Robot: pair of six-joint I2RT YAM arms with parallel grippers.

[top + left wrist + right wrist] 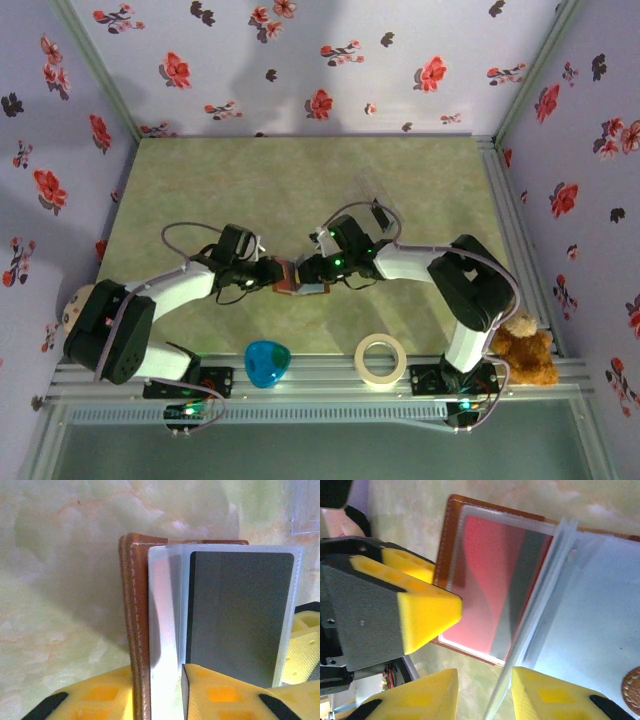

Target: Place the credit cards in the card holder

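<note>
Green marbled table (300,170): brown leather-look card holder (134,605) stands open at centre. Left gripper (157,690): jaws apart around its cover and one clear sleeve (162,630); clamping cannot be confirmed. Right gripper (485,690): jaws open, straddling another sleeve's edge. Dark rectangular plastic card (235,620) and red plastic card (485,570) sit sleeved.

Scanning for txt: none legible. Dark card (240,620) face plain, no print or nos. Red card (490,580) under glare, no brand or digits readable. Top cam objs too small to read.
</note>
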